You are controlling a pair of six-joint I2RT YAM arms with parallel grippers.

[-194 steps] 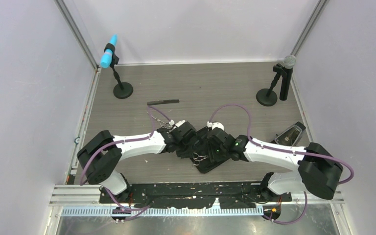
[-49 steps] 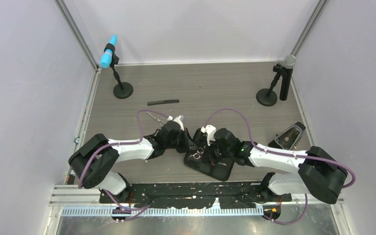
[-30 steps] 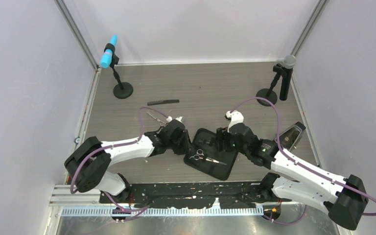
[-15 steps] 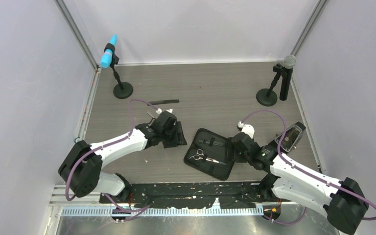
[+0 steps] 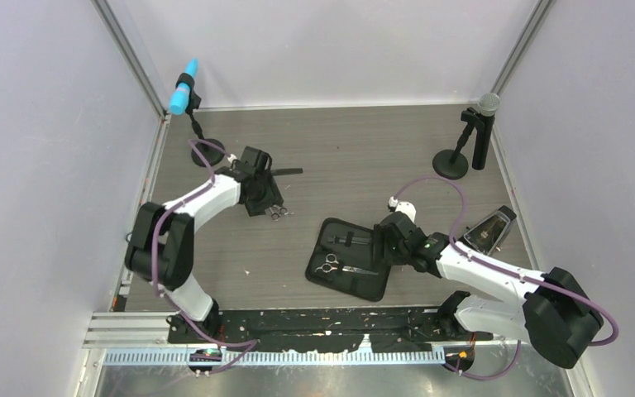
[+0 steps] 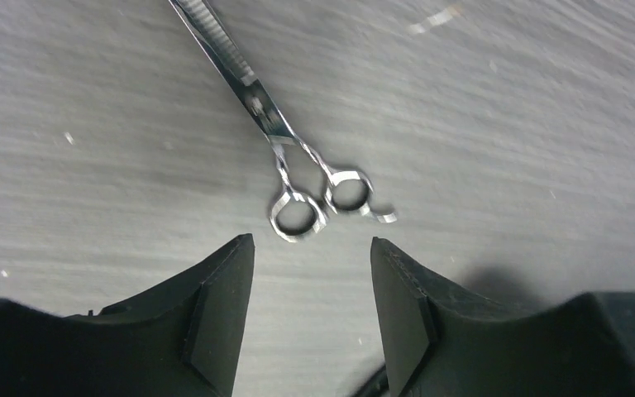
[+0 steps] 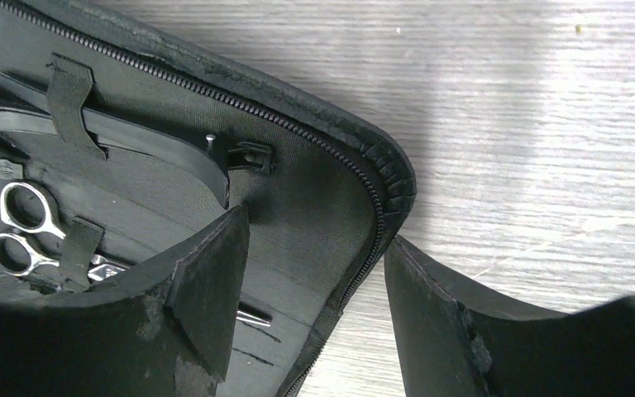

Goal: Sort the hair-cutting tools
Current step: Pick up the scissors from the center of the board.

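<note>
The left fingers (image 6: 215, 306) are apart with nothing between them. They hover just above the tabletop (image 5: 364, 157). Just beyond their tips lie loose scissors (image 6: 264, 116), flat on the wood, ring handles nearest the fingers and blades pointing away. In the overhead view a black comb (image 5: 285, 172) lies near these scissors, a little farther back, also outside the case.

The right fingers (image 7: 207, 289) are also apart and grip nothing. They straddle the zipped edge of the open black case (image 7: 314, 207) near one rounded corner; I cannot tell whether they touch it. Inside the case, a black clip (image 7: 132, 142) sits under an elastic strap. A second pair of scissors (image 5: 328, 265) is tucked in beside it.

The step in hand looks like collecting the loose scissors for the case. Judging from this, the left fingers need to move forward and down, then close across the handles or the neck. The metal is thin and lies flat, so the fingertips must nearly reach the wood.
</note>
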